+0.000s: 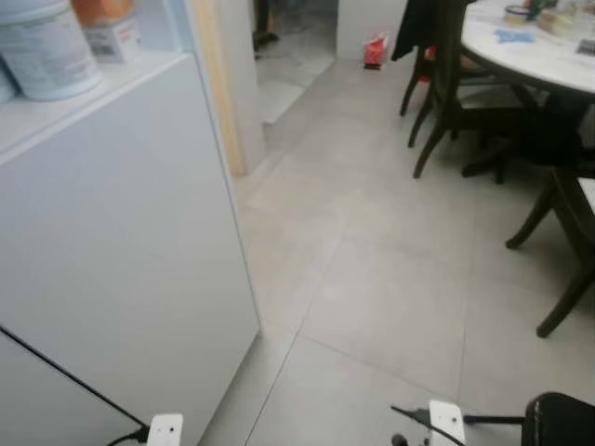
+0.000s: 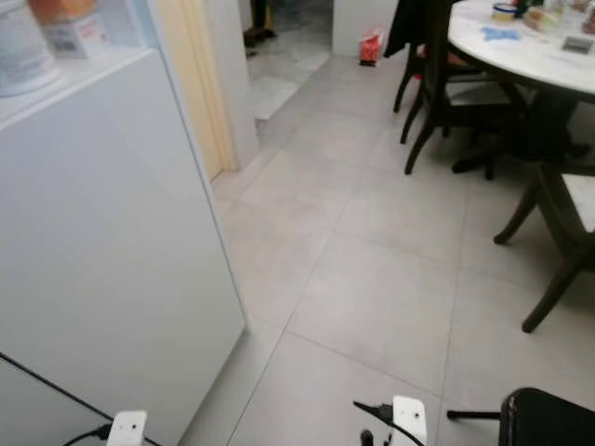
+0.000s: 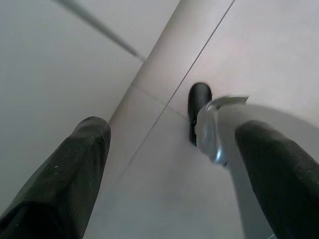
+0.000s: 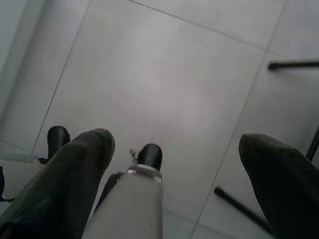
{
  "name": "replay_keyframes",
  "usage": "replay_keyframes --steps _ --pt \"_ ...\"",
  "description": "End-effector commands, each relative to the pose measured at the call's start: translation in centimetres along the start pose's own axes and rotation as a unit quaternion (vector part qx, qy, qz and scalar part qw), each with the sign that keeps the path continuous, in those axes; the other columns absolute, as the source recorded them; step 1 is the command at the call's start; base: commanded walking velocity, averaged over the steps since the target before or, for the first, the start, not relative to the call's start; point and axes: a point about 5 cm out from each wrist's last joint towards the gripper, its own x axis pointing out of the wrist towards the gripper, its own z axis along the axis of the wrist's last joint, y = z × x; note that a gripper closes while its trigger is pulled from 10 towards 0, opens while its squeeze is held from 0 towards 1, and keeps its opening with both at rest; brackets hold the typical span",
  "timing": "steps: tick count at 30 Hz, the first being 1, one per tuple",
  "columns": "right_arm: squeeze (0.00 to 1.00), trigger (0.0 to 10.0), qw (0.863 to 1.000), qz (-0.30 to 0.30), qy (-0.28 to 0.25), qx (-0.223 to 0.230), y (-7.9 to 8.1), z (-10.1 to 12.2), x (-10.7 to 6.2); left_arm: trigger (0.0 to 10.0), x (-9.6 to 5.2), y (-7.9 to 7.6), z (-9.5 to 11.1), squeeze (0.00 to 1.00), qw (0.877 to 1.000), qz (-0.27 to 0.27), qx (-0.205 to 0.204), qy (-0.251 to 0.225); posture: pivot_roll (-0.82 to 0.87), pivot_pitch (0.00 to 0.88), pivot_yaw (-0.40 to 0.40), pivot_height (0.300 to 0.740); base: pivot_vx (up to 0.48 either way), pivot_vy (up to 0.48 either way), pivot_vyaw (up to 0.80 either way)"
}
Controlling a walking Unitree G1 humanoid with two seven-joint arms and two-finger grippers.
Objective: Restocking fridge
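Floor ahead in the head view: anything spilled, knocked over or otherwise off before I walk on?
Nothing stands out. The grey tile floor looks dry. The dark chairs stand upright at the round table. A small red bag sits on the floor by the far wall. Both grippers hang open, holding nothing.

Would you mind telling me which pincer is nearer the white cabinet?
Left. The left pincer hangs open right beside the white cabinet; the right pincer, also open, hangs farther over the floor tiles, toward the dining chairs.
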Motion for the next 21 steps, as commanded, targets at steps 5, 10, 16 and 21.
replay_keyframes --steps 5,10,16,21 --pt "0.0 10.0 0.998 0.034 -0.005 -0.048 2.1 0.4 0.3 10.0 -0.1 2.1 -0.1 0.0 0.999 0.031 0.016 0.006 -0.04 0.006 0.048 0.74 0.0 0.0 0.8" --pt "0.0 10.0 0.997 0.049 0.002 -0.06 3.3 0.4 0.4 10.0 -0.2 3.2 0.3 0.0 0.999 0.052 -0.012 -0.011 0.03 0.001 0.002 0.74 0.0 0.0 0.8" --pt "0.0 10.0 0.998 0.047 0.002 -0.045 4.0 0.4 0.4 10.0 -0.3 3.9 0.5 0.0 0.998 0.062 -0.024 -0.01 0.06 0.007 -0.023 0.74 0.0 0.0 0.8" --pt "0.0 10.0 0.997 0.053 0.0 -0.053 4.0 0.7 0.5 10.0 -0.2 3.8 0.7 0.0 0.998 0.061 -0.025 -0.009 0.06 0.006 -0.02 0.74 0.0 0.0 0.8"
